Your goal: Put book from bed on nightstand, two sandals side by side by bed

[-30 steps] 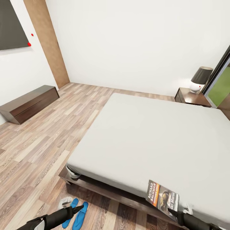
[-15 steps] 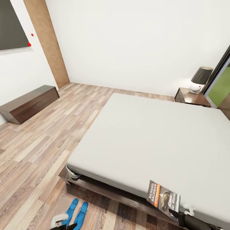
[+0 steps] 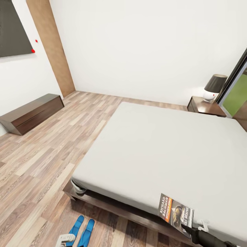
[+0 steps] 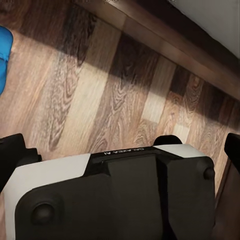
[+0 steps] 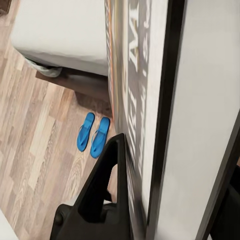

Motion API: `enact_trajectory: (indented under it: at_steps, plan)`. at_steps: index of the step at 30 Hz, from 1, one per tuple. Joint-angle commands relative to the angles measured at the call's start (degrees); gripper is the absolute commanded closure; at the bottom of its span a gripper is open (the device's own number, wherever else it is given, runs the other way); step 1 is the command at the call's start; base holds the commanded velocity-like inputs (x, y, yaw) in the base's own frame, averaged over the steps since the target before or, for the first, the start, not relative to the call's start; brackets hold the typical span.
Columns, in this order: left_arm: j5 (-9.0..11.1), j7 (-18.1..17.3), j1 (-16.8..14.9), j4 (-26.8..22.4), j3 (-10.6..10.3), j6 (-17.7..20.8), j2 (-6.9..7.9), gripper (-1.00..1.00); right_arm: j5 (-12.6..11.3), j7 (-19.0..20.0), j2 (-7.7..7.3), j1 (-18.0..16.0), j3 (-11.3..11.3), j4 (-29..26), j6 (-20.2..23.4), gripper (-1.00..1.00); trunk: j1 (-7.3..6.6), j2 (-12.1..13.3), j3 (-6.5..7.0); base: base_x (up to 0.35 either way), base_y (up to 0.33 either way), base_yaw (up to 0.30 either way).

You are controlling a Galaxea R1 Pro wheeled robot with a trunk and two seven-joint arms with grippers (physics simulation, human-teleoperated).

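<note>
The book (image 3: 175,214), a dark cover with an orange band, is held up in front of the near edge of the bed's grey mattress (image 3: 164,151). My right gripper (image 3: 188,230) is shut on its lower corner. In the right wrist view the book (image 5: 131,100) stands edge-on against a black finger (image 5: 107,175). The two blue sandals (image 3: 81,230) lie side by side on the floor by the bed's foot, and the sandals (image 5: 93,132) show again there. My left gripper (image 4: 120,147) hangs open over bare floor near the bed frame, one sandal (image 4: 3,50) off to its side.
The nightstand (image 3: 205,106) with a dark-shaded lamp (image 3: 214,87) stands at the bed's far right corner, beside a window. A long low cabinet (image 3: 32,112) runs along the left wall. Wood floor lies open left of the bed. A white part of my left arm (image 3: 65,238) shows beside the sandals.
My left arm has drawn back down off the sandals and mostly out of the head view. The view itself tilted slightly. Book and right gripper have stayed put.
</note>
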Motion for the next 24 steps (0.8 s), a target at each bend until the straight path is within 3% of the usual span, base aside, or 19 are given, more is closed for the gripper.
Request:
enact_trajectory:
  at_steps: [1,24]
  plan:
    - [-0.6,-0.1,0.0,0.1,0.3,-0.4,0.02,-1.00,-0.3,0.1,-0.01,0.0,0.5,0.0,-0.4,1.00,0.02,-0.1,0.02,0.000,0.000,0.000]
    - [-0.6,2.5,-0.1,0.1,0.3,-0.4,0.01,-1.00,0.1,0.0,-0.01,0.0,0.5,0.1,-0.4,1.00,0.02,-0.1,2.14,0.000,0.000,0.000]
